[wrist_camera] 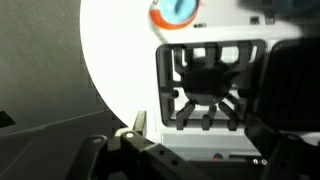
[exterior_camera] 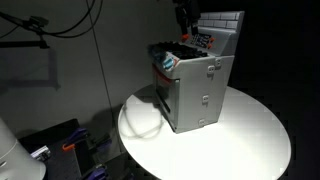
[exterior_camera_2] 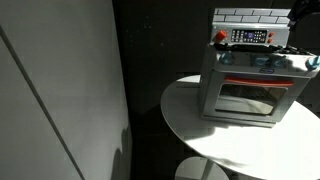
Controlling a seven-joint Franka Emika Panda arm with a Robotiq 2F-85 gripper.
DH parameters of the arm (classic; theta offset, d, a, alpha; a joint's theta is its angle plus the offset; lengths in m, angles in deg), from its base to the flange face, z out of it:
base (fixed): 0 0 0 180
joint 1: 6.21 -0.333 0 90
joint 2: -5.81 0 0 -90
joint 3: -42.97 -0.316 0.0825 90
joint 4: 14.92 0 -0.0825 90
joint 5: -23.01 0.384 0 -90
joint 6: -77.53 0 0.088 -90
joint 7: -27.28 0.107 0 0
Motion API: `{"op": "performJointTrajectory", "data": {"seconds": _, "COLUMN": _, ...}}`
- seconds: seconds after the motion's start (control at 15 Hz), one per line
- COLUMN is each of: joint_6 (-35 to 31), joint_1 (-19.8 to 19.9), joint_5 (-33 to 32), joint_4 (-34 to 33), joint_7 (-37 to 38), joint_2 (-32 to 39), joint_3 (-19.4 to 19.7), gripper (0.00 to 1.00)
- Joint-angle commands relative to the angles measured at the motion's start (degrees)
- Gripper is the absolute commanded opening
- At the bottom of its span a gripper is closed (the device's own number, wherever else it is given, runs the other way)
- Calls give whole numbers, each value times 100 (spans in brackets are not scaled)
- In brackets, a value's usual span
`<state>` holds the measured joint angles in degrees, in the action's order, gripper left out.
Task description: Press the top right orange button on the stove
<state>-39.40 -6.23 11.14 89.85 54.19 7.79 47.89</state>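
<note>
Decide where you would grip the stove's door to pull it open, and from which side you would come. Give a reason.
Grip the handle, the reddish horizontal bar across the top of the door. Come from the front, closing from above and below the bar. It runs level and seems to stand off the door, and the front faces bare table, so nothing blocks that approach.

From where I stand, the stove (exterior_camera: 195, 85) sits on the table (exterior_camera: 250, 150), toward its 11 o'clock edge in an exterior view, with most of the tabletop lying at 5 o'clock of it. The back panel (exterior_camera_2: 245, 16) rises behind the cooktop (wrist_camera: 205, 85). The door (exterior_camera_2: 250, 98) is on the front, below the cooktop.
</note>
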Motion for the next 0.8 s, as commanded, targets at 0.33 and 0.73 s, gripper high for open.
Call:
{"op": "performJointTrajectory", "data": {"seconds": 0.33, "joint_6": 1774, "joint_1": 83, "joint_5": 275, "joint_4": 653, "joint_7": -1145, "joint_2": -1234, "joint_3": -197, "gripper": 100}}
{"op": "performJointTrajectory", "data": {"seconds": 0.73, "joint_6": 2314, "joint_1": 86, "joint_5": 421, "joint_4": 843, "joint_7": -1563, "joint_2": -1825, "joint_3": -257, "gripper": 100}}
